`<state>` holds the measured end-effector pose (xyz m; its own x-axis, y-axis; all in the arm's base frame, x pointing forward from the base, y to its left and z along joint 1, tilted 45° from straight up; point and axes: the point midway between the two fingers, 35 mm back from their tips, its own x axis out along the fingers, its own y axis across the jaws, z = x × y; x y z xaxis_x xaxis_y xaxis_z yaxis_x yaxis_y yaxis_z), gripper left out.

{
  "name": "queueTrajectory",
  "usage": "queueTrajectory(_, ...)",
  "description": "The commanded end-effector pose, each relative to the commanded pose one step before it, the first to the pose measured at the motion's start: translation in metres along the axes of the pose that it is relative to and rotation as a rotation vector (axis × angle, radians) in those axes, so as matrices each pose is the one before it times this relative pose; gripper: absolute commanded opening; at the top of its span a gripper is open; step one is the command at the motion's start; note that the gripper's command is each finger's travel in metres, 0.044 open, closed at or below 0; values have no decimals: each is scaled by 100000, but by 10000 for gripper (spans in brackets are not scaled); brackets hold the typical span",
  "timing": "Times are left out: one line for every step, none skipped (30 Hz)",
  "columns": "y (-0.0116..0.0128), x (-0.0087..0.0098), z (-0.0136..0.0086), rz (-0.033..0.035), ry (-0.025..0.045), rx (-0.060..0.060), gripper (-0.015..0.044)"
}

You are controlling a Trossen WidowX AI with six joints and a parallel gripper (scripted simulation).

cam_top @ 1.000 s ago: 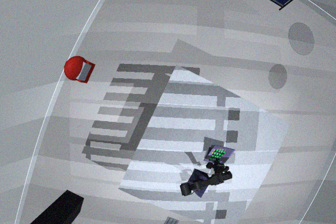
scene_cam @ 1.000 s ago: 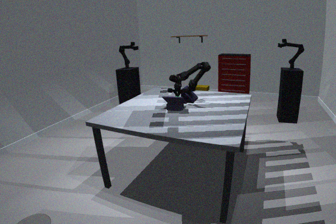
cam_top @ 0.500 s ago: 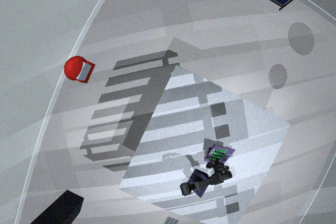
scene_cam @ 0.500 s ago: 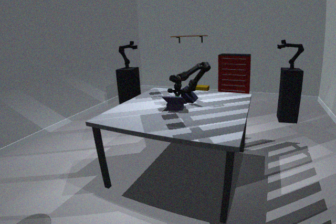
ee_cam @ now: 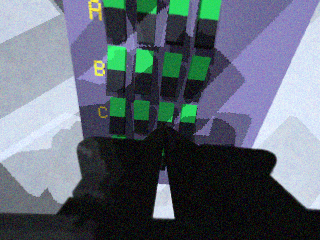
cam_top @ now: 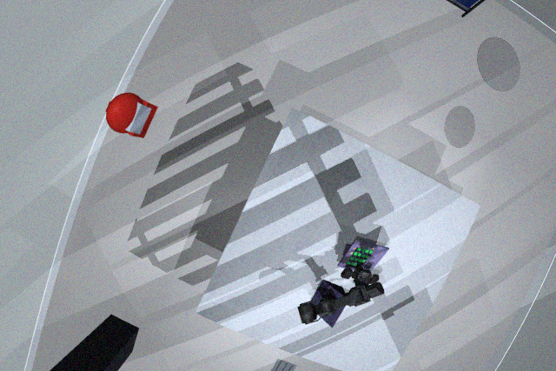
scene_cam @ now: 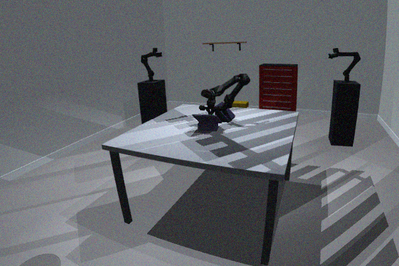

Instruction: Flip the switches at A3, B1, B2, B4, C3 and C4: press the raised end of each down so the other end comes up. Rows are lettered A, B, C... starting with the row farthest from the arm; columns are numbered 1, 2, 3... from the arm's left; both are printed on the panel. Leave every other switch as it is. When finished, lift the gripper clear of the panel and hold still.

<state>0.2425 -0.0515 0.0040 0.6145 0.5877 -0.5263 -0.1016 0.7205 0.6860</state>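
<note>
The purple switch panel [cam_top: 380, 251] [scene_cam: 207, 123] [ee_cam: 265, 42] stands on the table. Its switches have a green and a black half. The wrist view shows A3 [ee_cam: 178, 7], B1 [ee_cam: 116, 58], B2 [ee_cam: 144, 61], B4 [ee_cam: 199, 68], C3 [ee_cam: 165, 111] and C4 [ee_cam: 189, 113]. The lit greens differ in brightness; which ends are raised is hard to tell. My gripper [ee_cam: 163, 129] is shut and empty. Its tips are at the near end of C3, close over the panel; contact cannot be told. The fingers hide the switches nearer the arm.
The arm's dark purple base block [cam_top: 331, 316] [scene_cam: 227, 114] is close beside the panel on the table [cam_top: 431, 218] [scene_cam: 144, 141]. Strong striped shadows cross the table and panel. Two other arms on black pedestals [scene_cam: 152, 98] [scene_cam: 345, 111] and a red cabinet [scene_cam: 278, 87] are beyond the table.
</note>
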Motion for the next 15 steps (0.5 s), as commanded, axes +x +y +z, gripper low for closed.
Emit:
queueTrajectory(-49, -132, 7, -138, 103, 12, 0)
queueTrajectory(-133, -401, 18, -376, 305, 38, 0)
queueTrajectory(-181, -686, 22, -499, 493, 68, 0)
queueTrajectory(-155, -908, 16, -405, 587, 90, 0)
queueTrajectory(-70, -946, 5, -147, 518, 87, 0)
queueTrajectory(19, -976, 0, 109, 419, 75, 0)
queueTrajectory(108, -995, 0, 354, 294, 53, 0)
queueTrajectory(148, -795, 3, 440, 131, 21, 0)
queueTrajectory(115, -483, 5, 330, 32, 2, 0)
queueTrajectory(43, -162, 2, 121, 2, -1, 0)
queueTrajectory(0, 0, 0, 0, 0, 0, 0)
queueTrajectory(0, 0, 0, 0, 0, 0, 0)
queueTrajectory(0, 0, 0, 0, 0, 0, 0)
queueTrajectory(0, 0, 0, 0, 0, 0, 0)
queueTrajectory(-122, -3, 6, -10, 0, -7, 0)
